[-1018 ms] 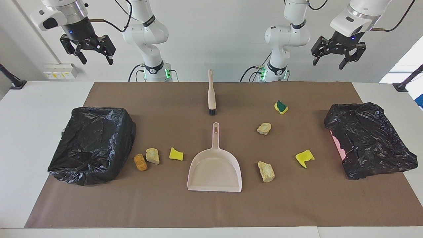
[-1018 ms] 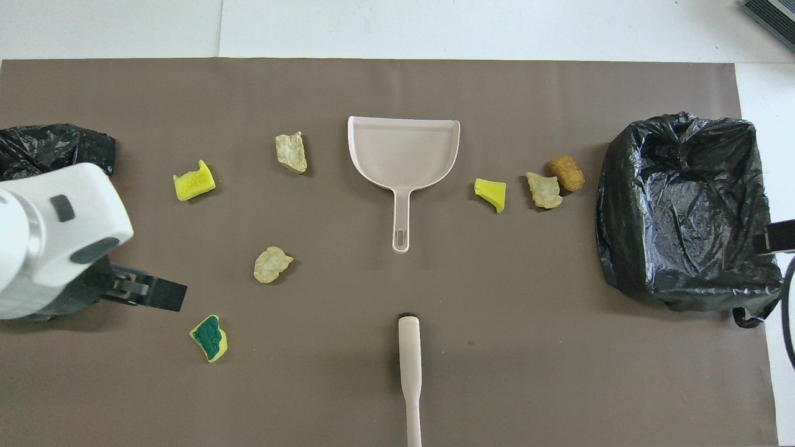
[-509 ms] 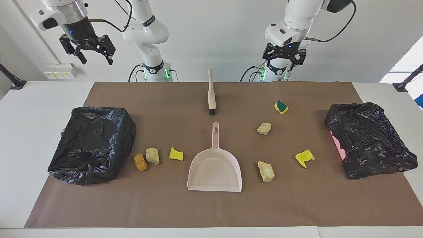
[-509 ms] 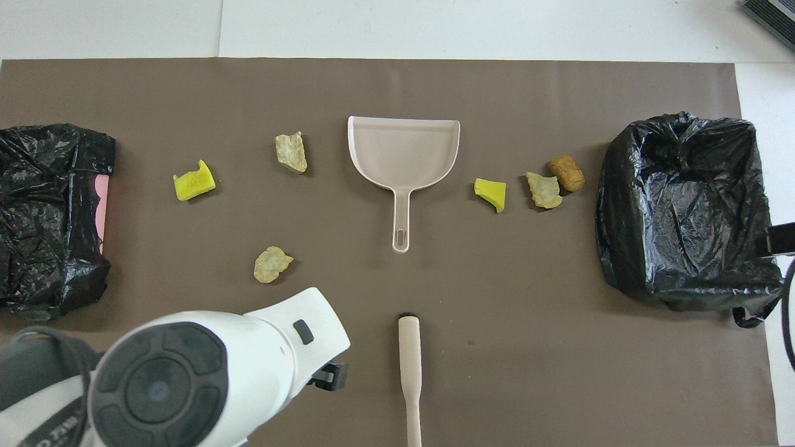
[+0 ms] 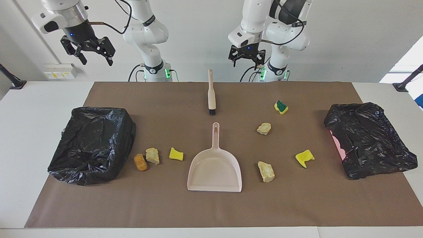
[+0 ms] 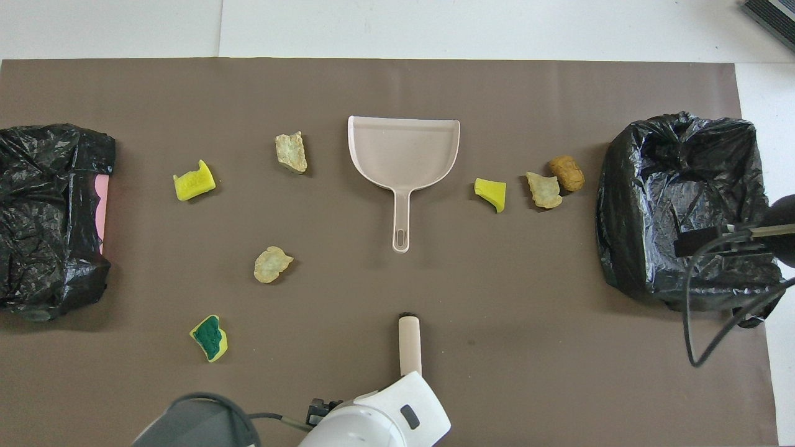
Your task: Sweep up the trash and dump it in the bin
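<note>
3 yellow sponge chunks [image 5: 176,154] (1 w/ green face), 3 beige rock-like lumps [image 5: 266,171], 1 orange-brown lump [image 5: 140,162]. 2 black-bagged bins [image 5: 92,143]. 1 beige plastic dustpan [image 5: 214,168], 1 beige hand brush [image 5: 211,94] w/ black bristles.

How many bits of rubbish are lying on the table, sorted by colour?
Yellow sponge chunks: 3, the last with a green face
Beige rock-like lumps: 3
Orange-brown lump: 1
Total: 7

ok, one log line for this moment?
phase: approach | left gripper: open, above brush handle | right gripper: open, moving in over bin | dustpan: empty | trash: unswept
</note>
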